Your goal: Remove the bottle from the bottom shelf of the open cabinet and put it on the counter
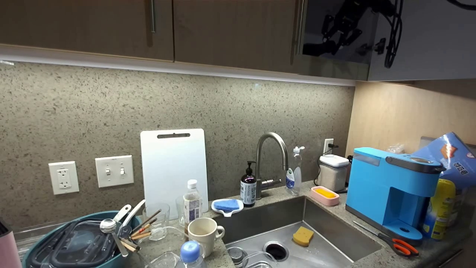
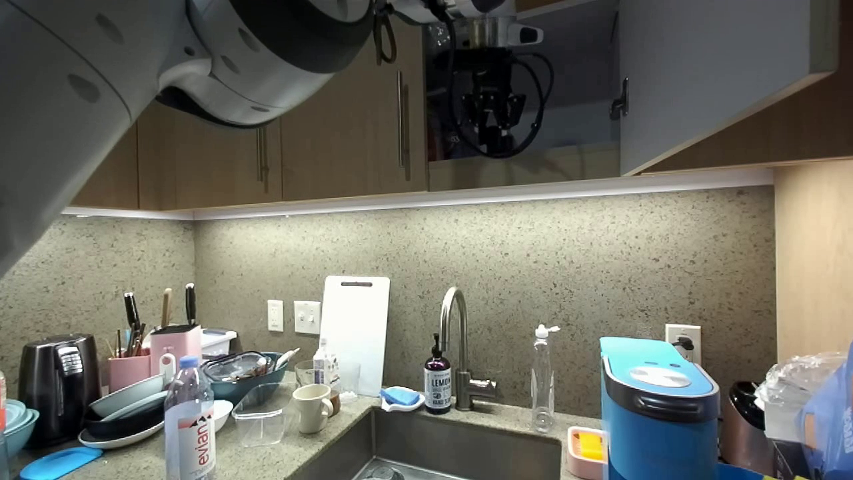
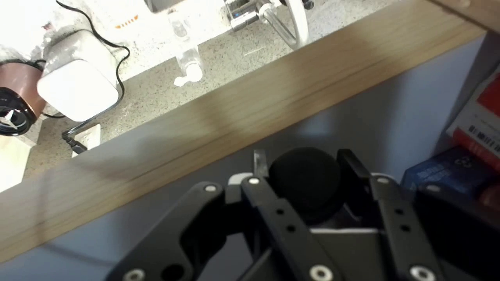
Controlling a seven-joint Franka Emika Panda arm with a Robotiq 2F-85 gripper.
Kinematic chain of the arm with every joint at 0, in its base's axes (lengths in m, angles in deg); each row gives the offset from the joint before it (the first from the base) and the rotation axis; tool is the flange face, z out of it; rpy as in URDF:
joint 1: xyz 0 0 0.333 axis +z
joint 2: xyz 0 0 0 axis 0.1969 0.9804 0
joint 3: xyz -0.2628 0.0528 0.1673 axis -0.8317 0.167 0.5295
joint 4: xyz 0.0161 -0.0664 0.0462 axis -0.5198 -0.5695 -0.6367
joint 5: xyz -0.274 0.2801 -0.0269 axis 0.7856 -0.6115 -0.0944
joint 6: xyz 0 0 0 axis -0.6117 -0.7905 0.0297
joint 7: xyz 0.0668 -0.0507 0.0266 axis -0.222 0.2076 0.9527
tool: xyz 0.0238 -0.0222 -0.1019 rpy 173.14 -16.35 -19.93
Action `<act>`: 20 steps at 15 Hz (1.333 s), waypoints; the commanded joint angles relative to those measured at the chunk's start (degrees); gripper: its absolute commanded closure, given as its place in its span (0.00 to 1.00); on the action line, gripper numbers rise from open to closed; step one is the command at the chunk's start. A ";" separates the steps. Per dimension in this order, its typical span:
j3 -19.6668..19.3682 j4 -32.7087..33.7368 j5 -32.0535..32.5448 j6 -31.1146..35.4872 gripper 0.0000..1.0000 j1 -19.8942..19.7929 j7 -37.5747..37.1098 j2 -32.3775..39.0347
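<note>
Speckled stone wall behind a steel sink, brightly lit; wall cabinet open above, right of centre, deep shade inside. Bottle: I take it to be the dark, round-topped thing within the cabinet, over the bottom shelf. Colour lost in shadow, base hidden, upright or tilted unclear. Fingers partly spread, one each side of that round top, hardly a gap showing; whether they press on it, cannot tell.

Step in hand, as I judge it: securing the grasp. Bring both sides in evenly, bottle centred; test with a slight lift. Then ease out past the front edge, clear of boxes and door. High hold may let the base swing; go slowly. Table beside the sink looks tight.
</note>
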 commanded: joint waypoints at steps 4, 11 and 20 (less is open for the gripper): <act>0.04 -0.85 -0.02 -3.76 0.53 -0.08 0.89 -2.69; 0.52 -2.69 -0.50 -4.21 0.78 -0.01 3.34 -3.94; 1.40 -4.00 -0.54 -2.89 0.78 2.10 8.13 -5.31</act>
